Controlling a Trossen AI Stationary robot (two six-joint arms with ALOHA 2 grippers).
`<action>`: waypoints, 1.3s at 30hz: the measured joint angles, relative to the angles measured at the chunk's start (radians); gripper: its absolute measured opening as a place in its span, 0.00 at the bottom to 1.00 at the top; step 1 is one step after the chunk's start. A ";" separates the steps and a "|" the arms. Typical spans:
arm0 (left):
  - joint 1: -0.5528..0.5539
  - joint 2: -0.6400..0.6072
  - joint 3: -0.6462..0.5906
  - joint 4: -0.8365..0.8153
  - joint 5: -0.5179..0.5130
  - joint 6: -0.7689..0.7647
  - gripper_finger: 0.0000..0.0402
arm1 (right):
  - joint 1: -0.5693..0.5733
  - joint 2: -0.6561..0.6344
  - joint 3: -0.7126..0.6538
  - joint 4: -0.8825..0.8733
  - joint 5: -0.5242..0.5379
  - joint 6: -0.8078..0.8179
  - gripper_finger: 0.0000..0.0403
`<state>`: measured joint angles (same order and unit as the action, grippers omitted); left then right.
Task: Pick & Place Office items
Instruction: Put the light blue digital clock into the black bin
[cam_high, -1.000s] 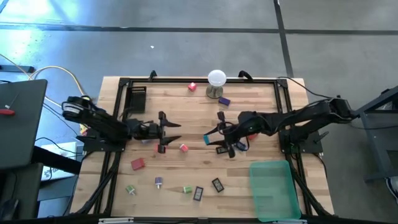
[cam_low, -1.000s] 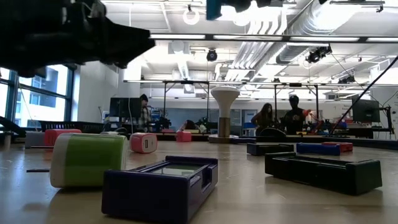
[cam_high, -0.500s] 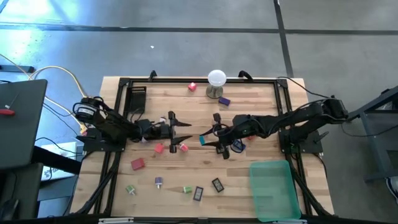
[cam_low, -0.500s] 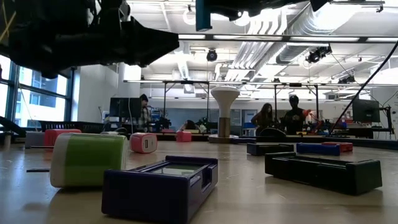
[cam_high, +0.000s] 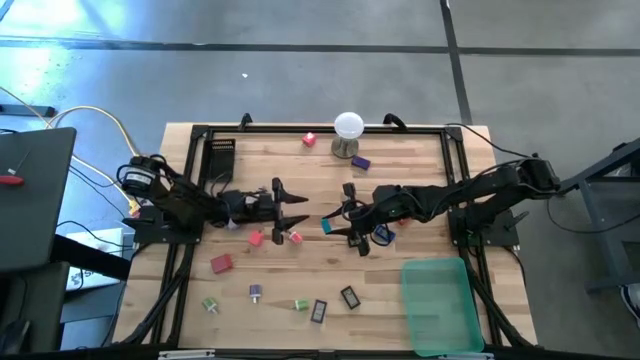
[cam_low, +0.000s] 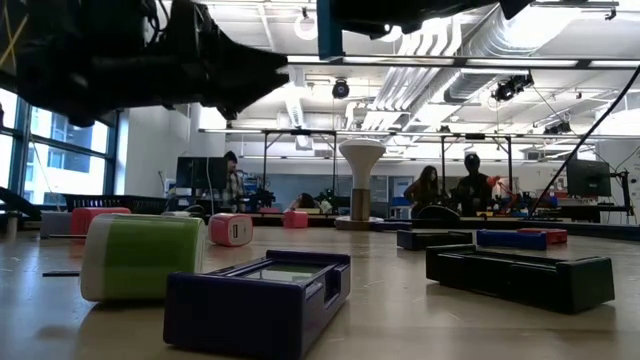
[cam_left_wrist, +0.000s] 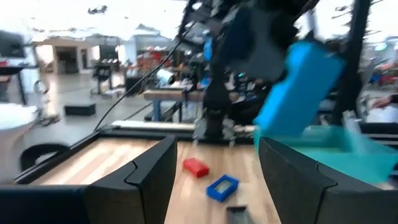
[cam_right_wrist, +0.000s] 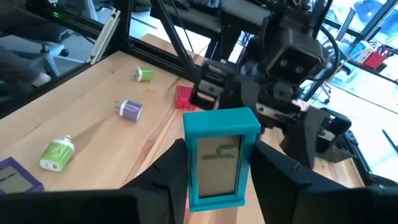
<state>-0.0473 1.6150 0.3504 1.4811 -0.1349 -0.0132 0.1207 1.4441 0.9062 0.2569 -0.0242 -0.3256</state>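
I'm watching both arms meet over the middle of the light wooden table (cam_high: 400, 160). Nearest the front edge, I see a purple rectangular frame-like piece (cam_low: 258, 298) lying flat, with a green-and-white blocky piece (cam_low: 142, 257) just beside it and a black open tray-shaped piece (cam_low: 519, 276) off to the other side. From above, these belong to a loose scatter along the front: a small green piece (cam_high: 210, 304), a purple-and-white piece (cam_high: 256, 292), another green piece (cam_high: 301, 304) and two dark framed pieces (cam_high: 349, 296). A translucent teal plastic bin (cam_high: 438, 304) sits at the front right corner, and a red block (cam_high: 221, 264) lies towards the left.

Further in, my right gripper (cam_high: 340, 226) hangs above the table with its fingers closed on a teal rectangular piece with a pale window (cam_right_wrist: 219, 155), held upright and clear of the wood. Facing it, my left gripper (cam_high: 289, 213) hovers with its two dark fingers (cam_left_wrist: 148, 180) spread apart and nothing between them, close to the teal piece without touching it. Two small pink pieces (cam_high: 256, 238) lie on the table under the left gripper, and a blue frame-shaped piece (cam_left_wrist: 222, 186) rests by the right arm.

At the back stand a white ball on a metal stand (cam_high: 347, 132), a purple block (cam_high: 361, 162) beside it and a pink block (cam_high: 309, 140).
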 joint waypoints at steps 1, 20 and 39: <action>0.006 0.000 0.000 -0.015 0.002 -0.002 0.54 | 0.000 0.000 0.000 -0.001 0.000 0.004 0.33; 0.004 0.000 -0.001 -0.068 0.052 0.054 0.88 | -0.009 0.090 -0.001 0.164 0.030 0.034 0.33; 0.005 0.000 -0.001 -0.067 0.052 0.055 0.89 | -0.010 0.104 0.000 0.193 0.055 0.061 0.33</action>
<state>-0.0422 1.6150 0.3496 1.4139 -0.0834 0.0414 0.1112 1.5482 0.9058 0.4499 0.0309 -0.2645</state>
